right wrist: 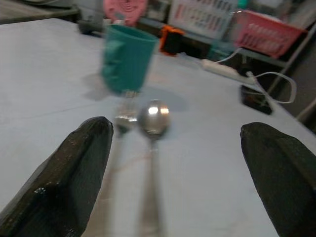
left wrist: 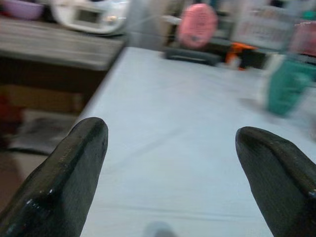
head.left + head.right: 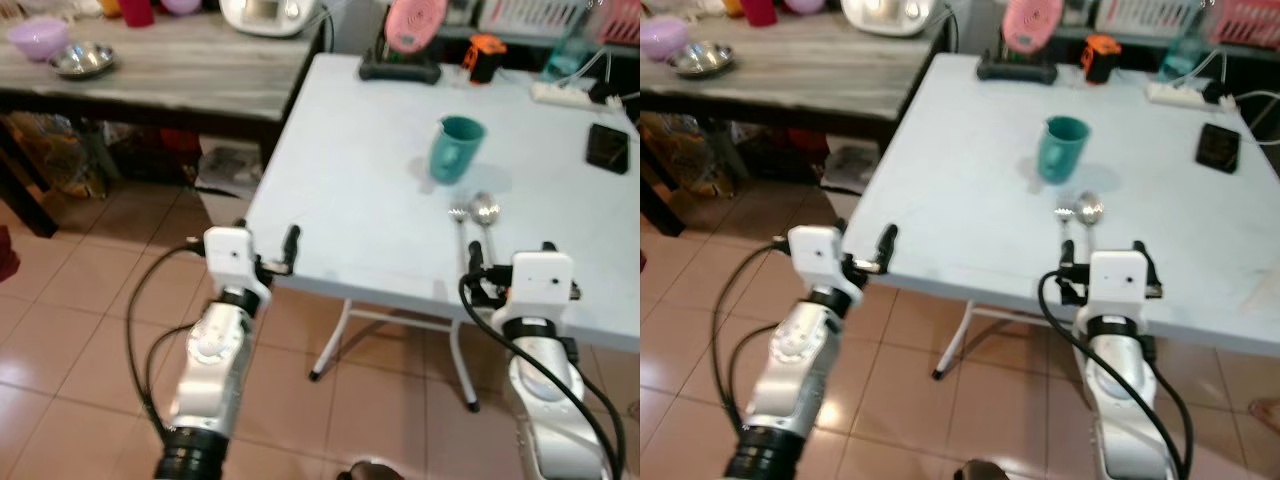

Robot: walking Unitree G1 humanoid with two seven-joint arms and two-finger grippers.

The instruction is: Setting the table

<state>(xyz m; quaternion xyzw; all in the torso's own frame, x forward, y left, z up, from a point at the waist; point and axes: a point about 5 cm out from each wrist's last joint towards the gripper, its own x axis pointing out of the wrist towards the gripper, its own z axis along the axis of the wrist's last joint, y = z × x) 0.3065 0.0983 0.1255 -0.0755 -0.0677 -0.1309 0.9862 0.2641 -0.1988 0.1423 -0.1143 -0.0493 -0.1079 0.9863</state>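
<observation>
Both silver arms reach forward with the right gripper higher than the left. The left gripper [image 2: 168, 173] and the right gripper [image 1: 173, 173] each hold their black fingers spread wide apart, holding nothing.

Black phone [image 3: 607, 147], power strip [image 3: 565, 95], wooden side table [image 3: 190, 70].

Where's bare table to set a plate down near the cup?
The widest bare stretch runs from the table's left edge to the teal cup, ahead of the left gripper. It is tighter by the right gripper, where the fork and spoon lie; the far edge is cluttered.
</observation>
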